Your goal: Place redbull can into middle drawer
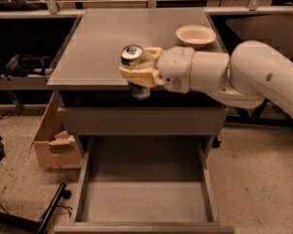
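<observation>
- The gripper hangs at the near edge of the cabinet's top surface. It reaches in from the right on a thick white arm.
- Its jaws are closed around the redbull can, gripping it about the middle. The silver top shows above them and the blue base below.
- The can is roughly upright and off the surface. It sits in front of the dark gap above the plain closed drawer front.
- The middle drawer stands pulled out, low and near. Its flat grey floor is bare, and it lies well below the can.
- A cream bowl rests on the far right of the surface, apart from the can and out of the path.
- A cardboard box sits on the floor to the left of the cabinet.
- The step in hand appears to be carrying the can down into the drawer.
- To do it well, the arm likely needs to bring the can nearer first, past the closed front panel. Only then should it lower, so that neither the base nor the wrist clips that panel.
- Keeping the can upright and aiming for the middle of the floor, away from the low side walls, should let it stand when set down.
- The jaws should part only once the base rests on the floor. A slim can dropped from a height is likely to tip and roll.
</observation>
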### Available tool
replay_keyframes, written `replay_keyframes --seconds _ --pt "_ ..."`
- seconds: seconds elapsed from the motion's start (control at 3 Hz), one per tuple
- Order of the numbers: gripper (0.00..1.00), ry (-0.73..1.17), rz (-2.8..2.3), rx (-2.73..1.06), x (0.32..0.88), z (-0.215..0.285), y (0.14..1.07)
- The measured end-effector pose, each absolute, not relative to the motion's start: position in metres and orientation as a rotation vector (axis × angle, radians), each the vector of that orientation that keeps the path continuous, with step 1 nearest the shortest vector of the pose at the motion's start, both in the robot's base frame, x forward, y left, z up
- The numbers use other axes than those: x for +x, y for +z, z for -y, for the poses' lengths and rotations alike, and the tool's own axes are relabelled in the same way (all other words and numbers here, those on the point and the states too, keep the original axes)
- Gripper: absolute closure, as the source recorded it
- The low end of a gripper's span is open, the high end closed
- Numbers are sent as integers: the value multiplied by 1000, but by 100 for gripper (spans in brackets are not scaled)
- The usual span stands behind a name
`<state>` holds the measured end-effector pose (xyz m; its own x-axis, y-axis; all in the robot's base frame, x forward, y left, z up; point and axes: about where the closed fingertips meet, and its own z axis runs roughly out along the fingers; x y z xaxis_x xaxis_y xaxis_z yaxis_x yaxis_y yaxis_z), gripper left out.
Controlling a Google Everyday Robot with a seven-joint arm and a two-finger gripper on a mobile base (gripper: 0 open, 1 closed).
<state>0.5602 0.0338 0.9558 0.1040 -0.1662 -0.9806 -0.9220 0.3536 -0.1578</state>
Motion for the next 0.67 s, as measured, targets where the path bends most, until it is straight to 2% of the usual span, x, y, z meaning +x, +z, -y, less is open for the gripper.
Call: replay_keyframes --seconds 0.33,0.67 --pt "100 803 -1346 -1022 528 6 911" --pt "100 743 -1372 -955 526 54 901"
